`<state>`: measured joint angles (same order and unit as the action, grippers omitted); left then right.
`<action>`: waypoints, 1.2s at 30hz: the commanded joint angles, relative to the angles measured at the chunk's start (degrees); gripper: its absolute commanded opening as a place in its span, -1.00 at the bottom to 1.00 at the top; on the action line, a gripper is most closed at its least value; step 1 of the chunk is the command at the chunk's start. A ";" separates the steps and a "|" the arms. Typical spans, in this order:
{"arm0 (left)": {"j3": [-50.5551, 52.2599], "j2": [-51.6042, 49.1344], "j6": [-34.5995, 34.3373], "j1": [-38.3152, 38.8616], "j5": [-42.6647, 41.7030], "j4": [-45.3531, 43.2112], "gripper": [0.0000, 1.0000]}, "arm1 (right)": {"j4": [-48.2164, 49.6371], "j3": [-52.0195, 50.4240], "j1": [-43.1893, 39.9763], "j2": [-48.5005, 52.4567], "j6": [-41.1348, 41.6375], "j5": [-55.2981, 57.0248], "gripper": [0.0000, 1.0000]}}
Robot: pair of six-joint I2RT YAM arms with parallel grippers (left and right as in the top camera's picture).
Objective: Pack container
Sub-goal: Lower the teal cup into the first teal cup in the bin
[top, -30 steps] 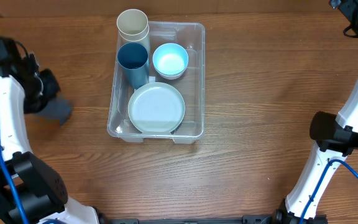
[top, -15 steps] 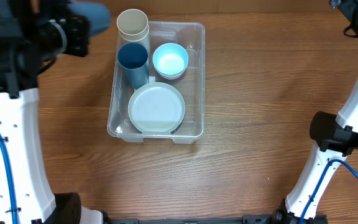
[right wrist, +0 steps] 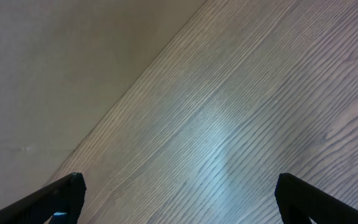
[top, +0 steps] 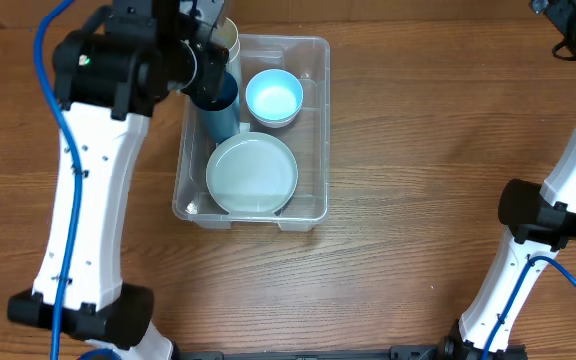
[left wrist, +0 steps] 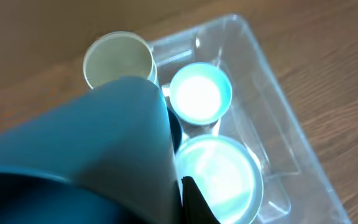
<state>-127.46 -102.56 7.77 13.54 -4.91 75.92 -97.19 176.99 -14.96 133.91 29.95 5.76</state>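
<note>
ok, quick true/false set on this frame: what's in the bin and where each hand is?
1. The light blue bowl sits inside the container. True.
2. The plate lies on the table outside the container. False: it lies in the container, at the end nearer the robot.
3. The left hand holds a blue cup above the container. True.
4. The right hand hovers over the container. False: it is open and off to the side, and its wrist camera sees only the bare wooden table.
</note>
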 commanded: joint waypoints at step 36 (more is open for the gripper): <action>-0.15 -8.55 1.22 1.31 4.42 0.26 -0.39 | 0.15 0.35 0.04 -0.48 -0.20 0.17 1.00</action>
<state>-127.33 -111.46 8.58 14.66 -1.61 77.41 -97.17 176.99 -14.96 133.91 29.95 5.78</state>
